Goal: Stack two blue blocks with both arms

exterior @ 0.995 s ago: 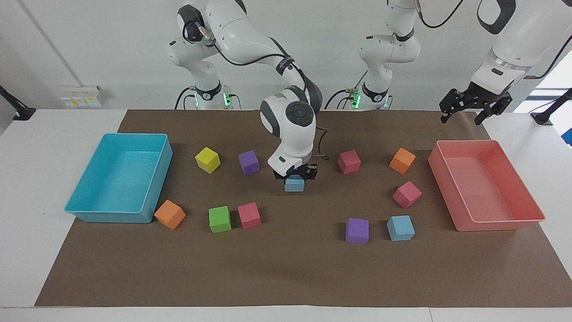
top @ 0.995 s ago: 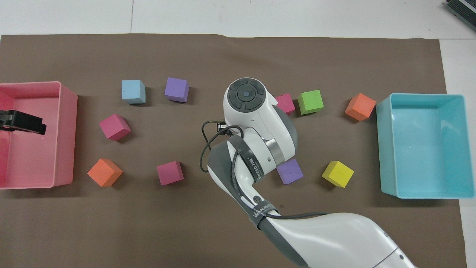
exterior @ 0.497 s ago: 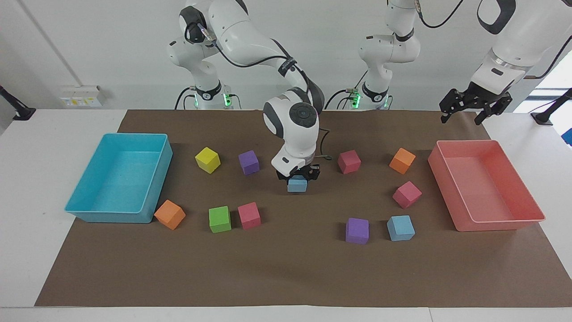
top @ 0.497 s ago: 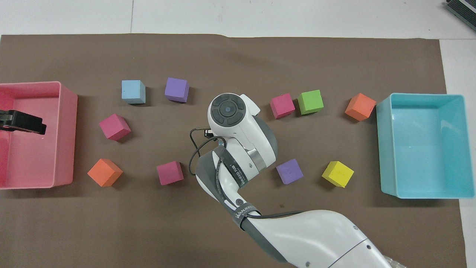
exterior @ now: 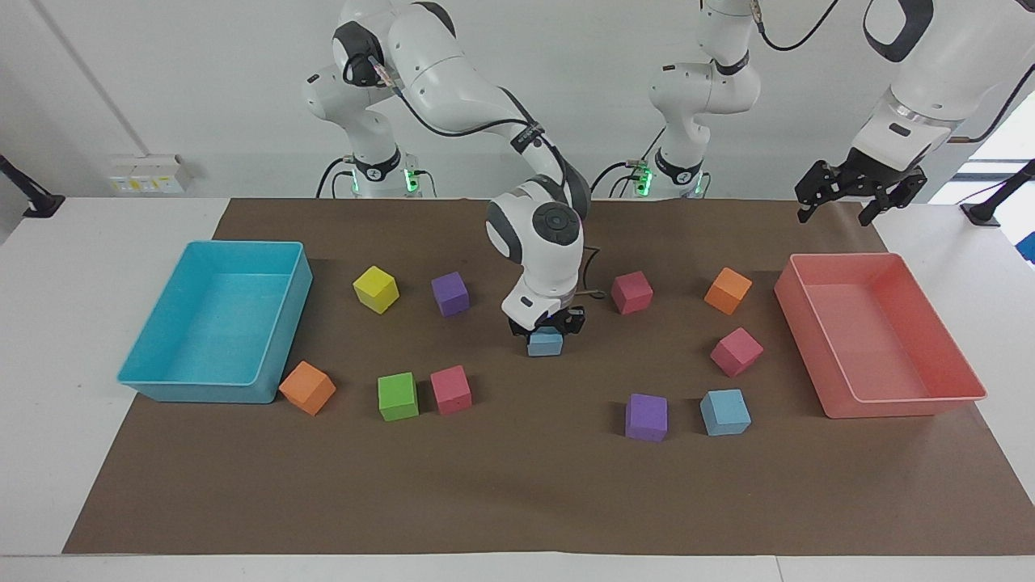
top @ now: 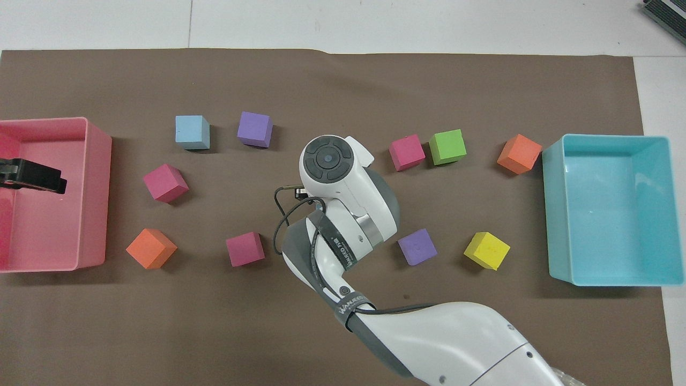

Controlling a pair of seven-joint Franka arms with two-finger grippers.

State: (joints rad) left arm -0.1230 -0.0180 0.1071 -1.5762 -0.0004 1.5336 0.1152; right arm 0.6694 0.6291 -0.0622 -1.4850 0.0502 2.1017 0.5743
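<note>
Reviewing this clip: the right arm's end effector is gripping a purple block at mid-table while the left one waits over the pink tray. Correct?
Not quite. The block in the right end effector is a light blue block, not purple, as the facing view shows. The rest stands: it is at mid-table, and the left end effector waits over the pink tray.

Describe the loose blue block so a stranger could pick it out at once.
Start at the pink tray at the left arm's end of the table. Toward the middle from the corner farthest from the robots sits the free blue block. A purple cube sits beside it; the other blue block is in the right gripper.
</note>
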